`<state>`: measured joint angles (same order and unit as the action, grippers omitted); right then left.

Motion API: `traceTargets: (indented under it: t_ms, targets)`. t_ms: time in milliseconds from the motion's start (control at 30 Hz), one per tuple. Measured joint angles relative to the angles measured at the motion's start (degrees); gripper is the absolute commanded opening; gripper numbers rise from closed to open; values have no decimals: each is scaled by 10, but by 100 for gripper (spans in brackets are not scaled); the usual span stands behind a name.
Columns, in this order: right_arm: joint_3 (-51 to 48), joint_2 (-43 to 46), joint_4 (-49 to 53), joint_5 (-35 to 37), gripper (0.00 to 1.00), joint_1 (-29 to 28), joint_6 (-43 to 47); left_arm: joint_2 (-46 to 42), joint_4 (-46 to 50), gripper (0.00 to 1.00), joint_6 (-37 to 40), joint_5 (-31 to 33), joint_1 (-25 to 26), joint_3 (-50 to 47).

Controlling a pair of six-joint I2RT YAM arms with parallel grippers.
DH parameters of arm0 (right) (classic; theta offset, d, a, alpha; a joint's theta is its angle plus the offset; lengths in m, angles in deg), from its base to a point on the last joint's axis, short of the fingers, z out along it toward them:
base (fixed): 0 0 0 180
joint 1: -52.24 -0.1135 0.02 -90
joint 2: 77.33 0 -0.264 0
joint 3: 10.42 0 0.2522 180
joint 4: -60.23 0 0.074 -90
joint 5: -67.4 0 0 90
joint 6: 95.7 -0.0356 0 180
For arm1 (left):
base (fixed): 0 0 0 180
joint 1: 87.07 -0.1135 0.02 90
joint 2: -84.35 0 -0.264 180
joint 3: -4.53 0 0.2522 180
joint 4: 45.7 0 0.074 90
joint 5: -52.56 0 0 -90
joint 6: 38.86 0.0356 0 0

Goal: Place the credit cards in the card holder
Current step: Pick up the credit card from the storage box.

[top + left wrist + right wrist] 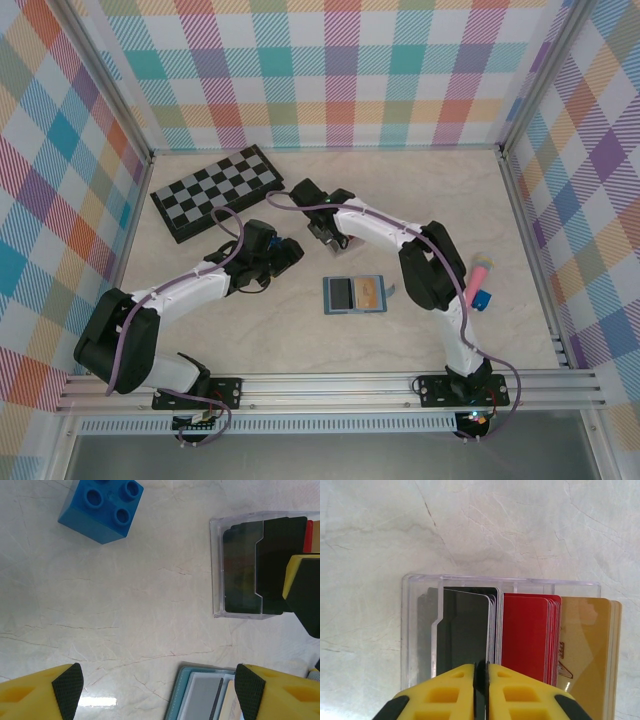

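From above, the left tool hangs just beside the right tool over a pale counter, near a checkered chessboard. Left wrist: its yellow fingers, faced in textured black, stand released, wide apart, by a studded blue plastic brick. Right wrist: a clear plastic card holder keeps glossy black credit cards, red credit cards and gold credit cards upright. The right tool is clenched over the black ones, any grip unclear.

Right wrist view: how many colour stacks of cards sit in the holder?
3. In the card holder: black stack at left, red stack in the middle, tan stack at right. More cards may be hidden behind.
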<state>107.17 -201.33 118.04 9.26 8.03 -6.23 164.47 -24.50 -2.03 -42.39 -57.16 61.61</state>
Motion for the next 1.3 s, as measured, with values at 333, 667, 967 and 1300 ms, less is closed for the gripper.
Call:
traceTargets:
  t_ms: [333,667,967,1300]
  targets:
    - [-10,70,19,-109,5,26,-46,0,0,81,0,-2,0,0]
    - [-149,221,-25,-321,4,108,-154,11,-49,81,0,-77,-2,15]
    - [-301,335,-173,-588,5,238,-299,92,-200,78,-41,-218,-4,83]
    - [-349,336,-259,-722,6,264,-378,143,-313,43,-92,-320,-4,108]
